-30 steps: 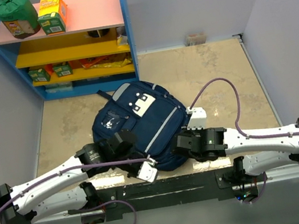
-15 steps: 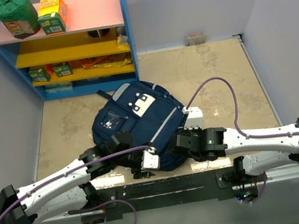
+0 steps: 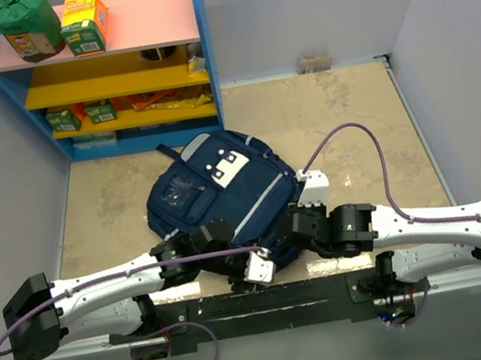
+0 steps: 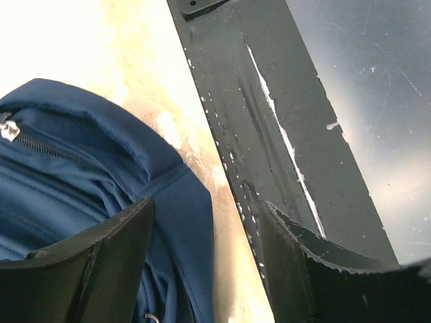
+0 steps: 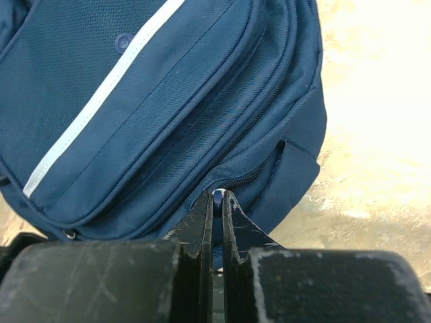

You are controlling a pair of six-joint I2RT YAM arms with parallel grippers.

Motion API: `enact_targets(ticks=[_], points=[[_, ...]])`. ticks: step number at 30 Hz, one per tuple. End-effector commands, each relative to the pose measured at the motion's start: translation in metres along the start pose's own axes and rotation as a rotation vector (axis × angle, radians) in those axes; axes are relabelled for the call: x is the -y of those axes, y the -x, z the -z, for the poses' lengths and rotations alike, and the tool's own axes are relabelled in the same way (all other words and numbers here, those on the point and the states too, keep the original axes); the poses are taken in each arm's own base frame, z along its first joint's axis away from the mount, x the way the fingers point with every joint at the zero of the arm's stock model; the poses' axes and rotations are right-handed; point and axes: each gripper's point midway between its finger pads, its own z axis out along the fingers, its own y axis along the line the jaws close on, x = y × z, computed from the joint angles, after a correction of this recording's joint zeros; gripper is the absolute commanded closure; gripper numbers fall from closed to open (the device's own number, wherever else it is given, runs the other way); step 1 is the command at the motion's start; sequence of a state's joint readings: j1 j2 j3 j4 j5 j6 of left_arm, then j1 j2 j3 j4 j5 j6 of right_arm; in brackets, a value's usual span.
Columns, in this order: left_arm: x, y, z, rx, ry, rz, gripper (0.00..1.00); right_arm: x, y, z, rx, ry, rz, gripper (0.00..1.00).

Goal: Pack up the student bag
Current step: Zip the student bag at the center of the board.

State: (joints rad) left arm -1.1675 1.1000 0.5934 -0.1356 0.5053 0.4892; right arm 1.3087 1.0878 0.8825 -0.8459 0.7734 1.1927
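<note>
So the student bag (image 3: 225,197) is lying flat in the middle of the table (image 3: 341,116), its bottom edge towards the near side. The right gripper (image 5: 215,205) has its jaws pressed together, pinching a bit of the bag by a zip at its near right corner. The left gripper (image 4: 209,262) has its jaws spread and holds nothing, over the bag's near edge beside the black rail (image 4: 269,101).

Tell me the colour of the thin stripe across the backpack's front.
White stripe on the navy student bag; clearest in the right wrist view.
</note>
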Motion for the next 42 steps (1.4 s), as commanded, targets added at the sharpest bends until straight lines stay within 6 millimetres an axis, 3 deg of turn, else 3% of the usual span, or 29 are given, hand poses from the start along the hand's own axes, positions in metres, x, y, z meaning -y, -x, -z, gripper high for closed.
enact_targets(ticks=[1, 2, 3, 5, 7, 10, 17, 23, 25, 34, 42], points=[[-0.013, 0.009, -0.008, 0.034, 0.072, -0.041, 0.32, -0.031, 0.024, 0.01, 0.065, 0.118, -0.093, 1.0], [-0.02, -0.001, -0.008, -0.007, 0.12, -0.021, 0.32, -0.033, 0.024, 0.011, 0.065, 0.124, -0.09, 1.0], [-0.032, 0.007, -0.007, 0.02, 0.176, -0.035, 0.3, -0.035, 0.024, 0.012, 0.065, 0.134, -0.091, 1.0], [-0.049, 0.003, -0.003, -0.008, 0.276, -0.017, 0.27, -0.039, 0.021, 0.013, 0.055, 0.15, -0.087, 1.0], [-0.053, 0.0, -0.002, -0.021, 0.3, -0.016, 0.27, -0.042, 0.021, 0.014, 0.051, 0.167, -0.089, 1.0], [-0.046, -0.006, -0.006, -0.032, 0.276, -0.008, 0.27, -0.046, 0.021, 0.015, 0.051, 0.178, -0.086, 1.0], [-0.034, 0.027, -0.013, 0.092, 0.176, -0.007, 0.28, -0.05, 0.02, 0.017, 0.044, 0.196, -0.088, 1.0], [-0.006, 0.041, -0.015, 0.122, 0.014, 0.065, 0.3, -0.061, 0.021, 0.021, 0.04, 0.23, -0.082, 1.0], [0.001, 0.038, -0.018, 0.113, -0.014, 0.069, 0.3, -0.065, 0.018, 0.02, 0.035, 0.235, -0.073, 1.0], [-0.003, 0.012, -0.026, 0.053, 0.054, 0.072, 0.26, -0.079, 0.015, 0.027, 0.032, 0.27, -0.064, 1.0], [-0.007, 0.005, -0.03, 0.046, 0.085, 0.083, 0.22, -0.085, 0.016, 0.031, 0.034, 0.288, -0.064, 1.0]])
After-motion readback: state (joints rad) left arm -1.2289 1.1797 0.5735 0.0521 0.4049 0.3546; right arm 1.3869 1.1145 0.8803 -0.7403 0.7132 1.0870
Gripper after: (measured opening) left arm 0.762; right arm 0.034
